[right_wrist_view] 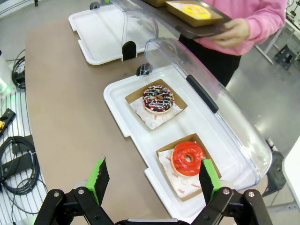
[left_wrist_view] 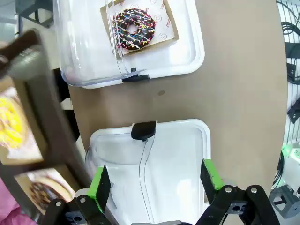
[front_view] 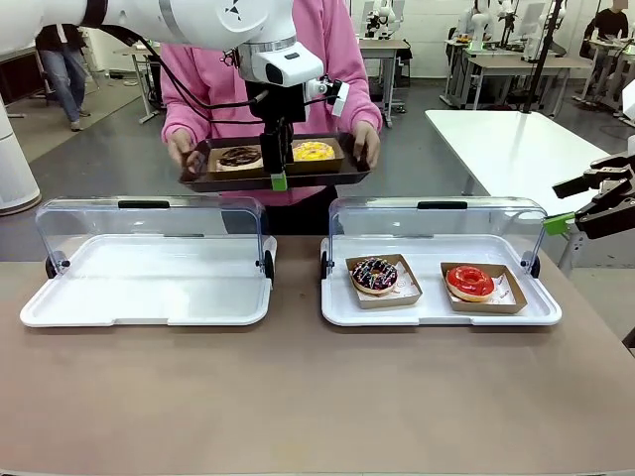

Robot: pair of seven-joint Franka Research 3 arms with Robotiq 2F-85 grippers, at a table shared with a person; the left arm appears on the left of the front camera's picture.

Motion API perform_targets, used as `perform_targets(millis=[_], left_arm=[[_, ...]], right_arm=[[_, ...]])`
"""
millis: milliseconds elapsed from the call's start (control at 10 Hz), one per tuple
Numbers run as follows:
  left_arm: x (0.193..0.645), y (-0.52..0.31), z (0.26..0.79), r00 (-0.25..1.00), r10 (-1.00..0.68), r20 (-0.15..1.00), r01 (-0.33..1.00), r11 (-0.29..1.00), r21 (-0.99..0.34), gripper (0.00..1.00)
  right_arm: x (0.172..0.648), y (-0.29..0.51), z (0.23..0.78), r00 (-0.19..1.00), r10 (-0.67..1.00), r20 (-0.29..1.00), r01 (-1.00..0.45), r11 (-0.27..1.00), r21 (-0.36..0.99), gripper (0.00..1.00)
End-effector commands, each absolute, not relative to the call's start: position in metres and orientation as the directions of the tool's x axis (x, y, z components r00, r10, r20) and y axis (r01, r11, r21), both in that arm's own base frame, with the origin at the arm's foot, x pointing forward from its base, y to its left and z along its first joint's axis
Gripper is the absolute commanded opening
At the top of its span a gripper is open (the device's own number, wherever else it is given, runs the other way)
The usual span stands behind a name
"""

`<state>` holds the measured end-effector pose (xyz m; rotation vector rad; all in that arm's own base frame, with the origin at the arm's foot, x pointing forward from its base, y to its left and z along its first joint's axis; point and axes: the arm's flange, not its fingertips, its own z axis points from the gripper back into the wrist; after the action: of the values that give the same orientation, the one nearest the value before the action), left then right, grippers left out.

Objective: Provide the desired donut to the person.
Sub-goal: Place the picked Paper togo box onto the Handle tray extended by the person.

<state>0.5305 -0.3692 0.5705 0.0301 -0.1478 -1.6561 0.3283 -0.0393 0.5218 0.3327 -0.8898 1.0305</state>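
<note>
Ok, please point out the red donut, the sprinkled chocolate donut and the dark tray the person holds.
red donut (right_wrist_view: 188, 158), right wrist view, glazed ring
sprinkled chocolate donut (front_view: 374, 275), front view, icing
dark tray (front_view: 349, 173), front view, front rim

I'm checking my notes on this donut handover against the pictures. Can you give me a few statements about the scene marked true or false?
1. The person holds a dark tray with both hands. True.
2. The dark tray carries a chocolate donut and a yellow donut. True.
3. The left gripper is shut on a donut. False: its jaws stand open with nothing between them, at the tray's near edge.
4. The left display case holds two donuts. False: it holds none; the sprinkled donut and red donut sit in the right display case.
5. Both case lids are closed. False: both are swung open.
</note>
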Motion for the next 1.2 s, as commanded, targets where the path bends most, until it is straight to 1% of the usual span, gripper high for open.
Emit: perform_targets(millis=[0, 1100], left_arm=[[0.5327, -0.3708, 0.571, -0.068, -0.995, 0.066, 0.989, -0.058, 0.139, 1.0], [0.5327, -0.3708, 0.571, -0.068, -0.995, 0.066, 0.989, -0.058, 0.139, 1.0]], right_arm=[[0.3316, -0.0374, 0.5211, 0.217, 0.577, 0.787, -0.849, 0.509, -0.139, 1.0], [0.3316, -0.0374, 0.5211, 0.217, 0.577, 0.787, -0.849, 0.509, -0.139, 1.0]])
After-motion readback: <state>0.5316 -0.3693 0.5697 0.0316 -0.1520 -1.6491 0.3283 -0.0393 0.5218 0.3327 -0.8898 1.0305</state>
